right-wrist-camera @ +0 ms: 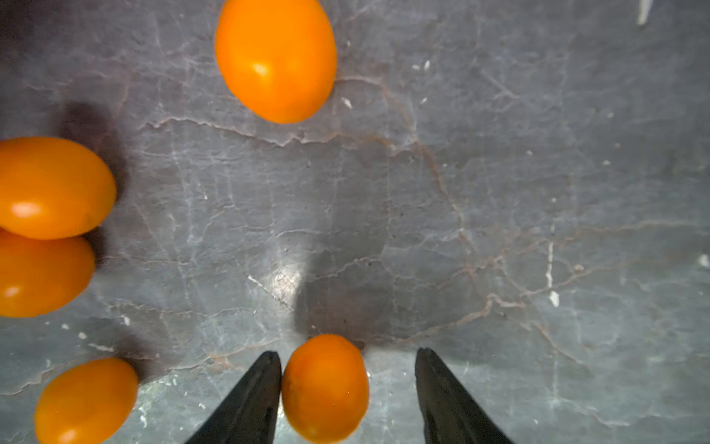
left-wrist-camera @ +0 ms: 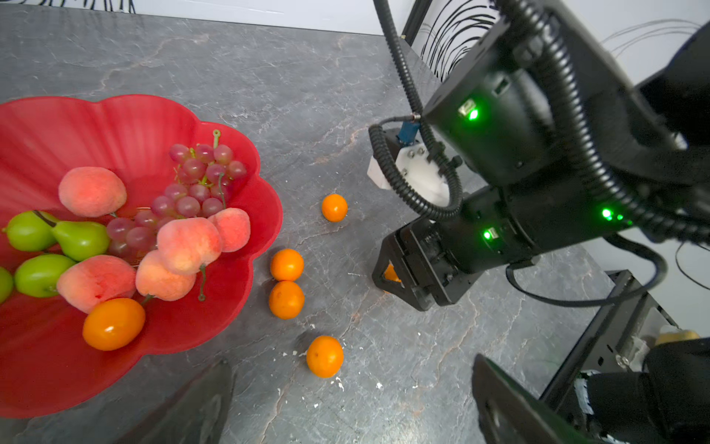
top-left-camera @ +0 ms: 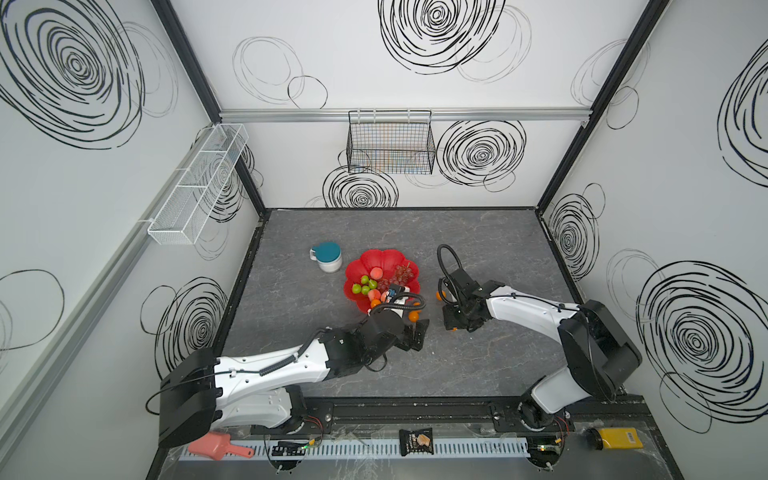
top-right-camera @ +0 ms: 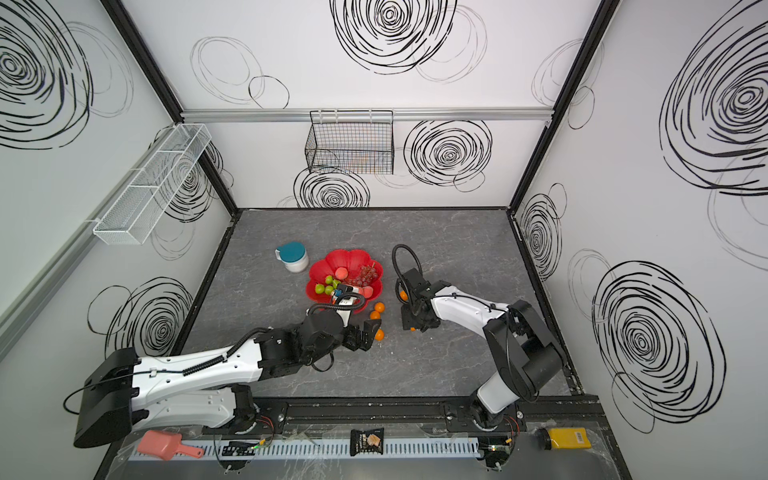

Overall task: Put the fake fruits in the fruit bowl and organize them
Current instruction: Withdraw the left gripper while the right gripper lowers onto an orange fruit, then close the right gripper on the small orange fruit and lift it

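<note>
Fruit bowl (top-left-camera: 380,254), red and scalloped, sits on the grey counter (top-left-camera: 478,374) just right of a white mug (top-left-camera: 326,257) with a teal lid. Inside it, green pears (left-wrist-camera: 80,239) lie at the left, pink peaches (left-wrist-camera: 92,191) in the middle and a grape bunch (left-wrist-camera: 199,173) toward the far right, with one orange (left-wrist-camera: 113,323) at the near edge. At the bowl's near right side the left gripper (left-wrist-camera: 352,361) hangs over the counter, jaws spread wide with nothing between them. Four loose oranges (left-wrist-camera: 286,264) lie on the counter right of the bowl, two of them close together, touching or nearly so. Farther right, the right gripper (right-wrist-camera: 346,353) is down at the counter astride a fifth orange (right-wrist-camera: 324,388): one jaw touches it, the other stands clear of it, so the jaws are partly open and the fruit is not clamped.
</note>
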Available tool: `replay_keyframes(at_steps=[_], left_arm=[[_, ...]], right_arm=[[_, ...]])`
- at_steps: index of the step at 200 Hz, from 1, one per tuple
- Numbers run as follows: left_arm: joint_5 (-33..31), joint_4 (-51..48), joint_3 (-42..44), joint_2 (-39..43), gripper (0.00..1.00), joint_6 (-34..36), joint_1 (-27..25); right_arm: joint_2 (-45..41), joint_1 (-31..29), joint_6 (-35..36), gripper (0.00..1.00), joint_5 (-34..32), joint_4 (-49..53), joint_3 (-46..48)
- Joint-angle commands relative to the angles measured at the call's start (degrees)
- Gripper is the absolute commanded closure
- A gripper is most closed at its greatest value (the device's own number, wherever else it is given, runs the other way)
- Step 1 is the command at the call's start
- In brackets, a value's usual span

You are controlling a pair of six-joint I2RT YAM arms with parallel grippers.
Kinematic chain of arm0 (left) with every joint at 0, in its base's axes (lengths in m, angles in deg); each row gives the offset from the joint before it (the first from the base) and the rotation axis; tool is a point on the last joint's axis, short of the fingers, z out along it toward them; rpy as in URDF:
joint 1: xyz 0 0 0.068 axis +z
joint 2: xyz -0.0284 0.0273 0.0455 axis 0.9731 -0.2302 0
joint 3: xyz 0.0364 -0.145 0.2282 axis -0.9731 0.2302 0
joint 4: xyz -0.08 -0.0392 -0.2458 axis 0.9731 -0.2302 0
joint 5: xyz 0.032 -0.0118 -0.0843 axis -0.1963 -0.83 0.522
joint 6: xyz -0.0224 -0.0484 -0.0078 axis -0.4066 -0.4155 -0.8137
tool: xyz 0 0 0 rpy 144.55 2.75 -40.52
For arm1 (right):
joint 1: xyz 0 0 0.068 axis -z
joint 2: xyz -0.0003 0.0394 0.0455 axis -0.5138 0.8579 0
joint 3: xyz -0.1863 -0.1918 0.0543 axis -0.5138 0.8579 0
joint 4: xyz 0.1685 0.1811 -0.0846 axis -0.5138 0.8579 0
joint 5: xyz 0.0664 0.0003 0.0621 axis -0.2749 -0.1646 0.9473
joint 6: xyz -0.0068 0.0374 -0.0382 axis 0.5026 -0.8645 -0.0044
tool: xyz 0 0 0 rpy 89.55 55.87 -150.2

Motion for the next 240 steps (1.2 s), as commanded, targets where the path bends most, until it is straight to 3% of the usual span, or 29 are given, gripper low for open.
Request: replay_keyframes(at_steps=[1, 98, 149, 166, 202, 240], left_arm=[[-1.85, 0.35, 0.70, 1.27, 0.01, -1.41, 1.24], [2.49, 4.35, 5.65, 6.73, 0.01, -5.31, 7.88], [3.33, 0.69, 5.77, 7.53, 0.01, -10.05, 12.07], [5.57, -0.69, 5.07, 7.35, 0.01, -8.52, 13.72], [0.50, -8.15, 2.04, 7.83, 0.01, -6.39, 13.87], [2.11, -7.75, 3.50, 10.69, 0.00, -5.43, 16.27]], right_arm=[[0.93, 0.24, 0.44, 0.43, -0.52, 1.15, -1.70], [0.98, 0.15, 0.27, 0.51, 0.42, 2.11, -0.23], [-0.37, 0.15, 0.18, 0.57, 0.04, 2.19, 0.74], [-0.87, 0.08, -0.04, 0.59, 0.19, 2.41, 0.55], [-2.79, -0.55, -0.24, 0.60, -0.78, 3.51, 0.17], [-6.38, -2.50, -1.70, 0.61, -0.05, 4.17, -1.56]])
